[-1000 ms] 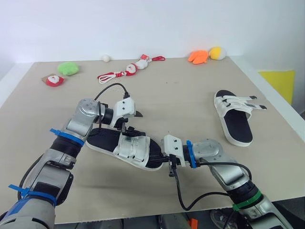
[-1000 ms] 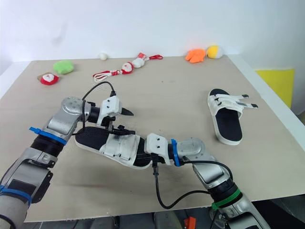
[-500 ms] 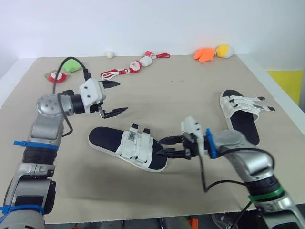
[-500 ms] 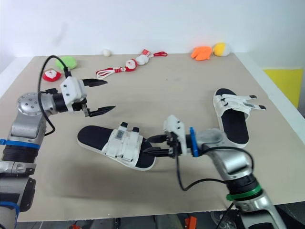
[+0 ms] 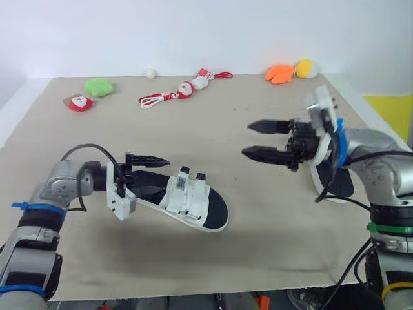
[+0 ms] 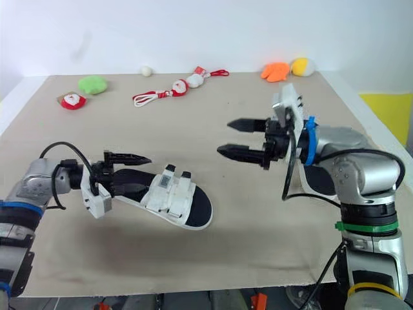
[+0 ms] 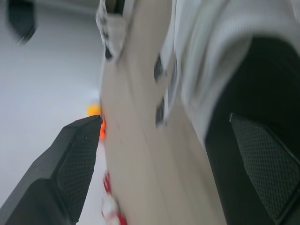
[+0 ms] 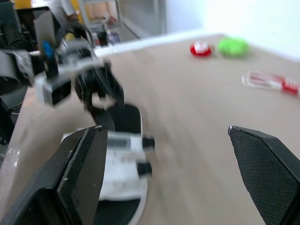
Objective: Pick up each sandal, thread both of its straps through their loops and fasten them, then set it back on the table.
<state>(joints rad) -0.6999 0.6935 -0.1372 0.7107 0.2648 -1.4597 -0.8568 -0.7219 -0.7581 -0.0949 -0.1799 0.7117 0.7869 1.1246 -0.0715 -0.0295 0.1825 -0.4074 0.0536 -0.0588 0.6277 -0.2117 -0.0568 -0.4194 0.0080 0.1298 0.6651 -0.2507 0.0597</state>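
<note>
One white-strapped sandal with a black footbed (image 5: 187, 203) lies flat on the table, left of centre. My left gripper (image 5: 150, 175) is open at its heel end, one finger above the footbed and one low beside it. The left wrist view has the white straps (image 7: 206, 56) between the two fingers (image 7: 70, 159). My right gripper (image 5: 250, 139) is open and empty, raised above the table's right half and pointing left. The second sandal (image 6: 319, 182) lies at the right edge, mostly hidden behind my right arm. The right wrist view looks across at the first sandal (image 8: 119, 161) and the left gripper (image 8: 79, 79).
Small toys line the far edge: a green plush (image 5: 99, 86), a red plush (image 5: 80, 103), a red-and-white figure on a cord (image 5: 184, 90), a white ball (image 5: 150, 73), an orange toy (image 5: 279, 73) and a yellow one (image 5: 306, 68).
My right gripper opened, let go of the sandal's toe end, then rose and swung right. My left gripper lifted away, then came down at the heel. The camera view shifted.
</note>
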